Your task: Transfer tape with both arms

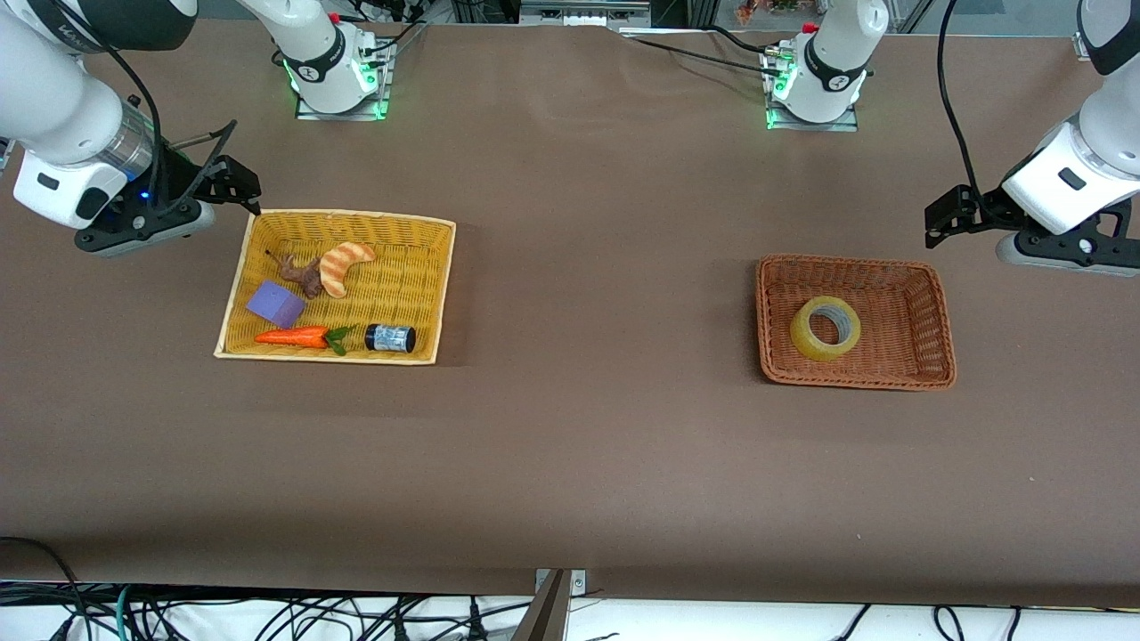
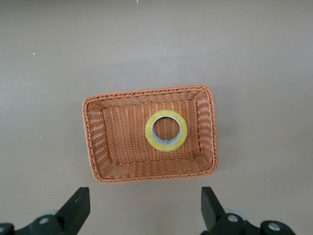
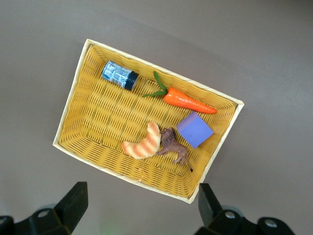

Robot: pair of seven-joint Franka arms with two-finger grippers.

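The tape [image 1: 826, 328] lies flat in the brown basket [image 1: 935, 294]; bring your left gripper [image 2: 144, 208], fingers wide, down over its rim and pinch one wall; the right gripper [image 3: 139, 208], also wide, waits above the yellow basket [image 3: 73, 103].

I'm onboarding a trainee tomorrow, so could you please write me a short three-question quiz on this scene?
1. True or false: the tape lies flat in the brown basket, toward the left arm's end of the table.
2. Multiple choice: which thing in the yellow basket lies beside the carrot toy? A) a spoon B) the small dark jar C) a cup
3. Fill in: the left gripper and the right gripper are both ____, holding nothing.

Key: 1 true; 2 B; 3 open.
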